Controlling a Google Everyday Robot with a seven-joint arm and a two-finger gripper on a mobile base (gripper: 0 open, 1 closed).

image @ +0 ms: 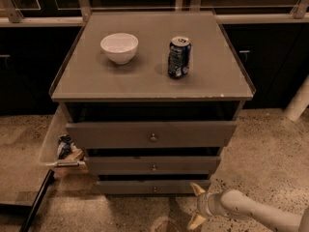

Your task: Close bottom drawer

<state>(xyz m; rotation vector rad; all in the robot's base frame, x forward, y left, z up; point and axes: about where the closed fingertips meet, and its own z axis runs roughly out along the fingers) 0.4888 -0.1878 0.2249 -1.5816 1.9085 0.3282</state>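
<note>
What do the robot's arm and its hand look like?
The arm is a smooth, rounded, off-white tube with faint dark specks. Its gripper, low near the bottom drawer, has two slim, pointed, yellowish fingers spread open. No cables show.

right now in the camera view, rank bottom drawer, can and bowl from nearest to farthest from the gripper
The gripper is low on the right, open.
1. Bottom drawer: just up and left of the gripper, lowest of the three.
2. Can: up on the cabinet top, right of centre.
3. Bowl: on the same top, left side, farthest.
</note>
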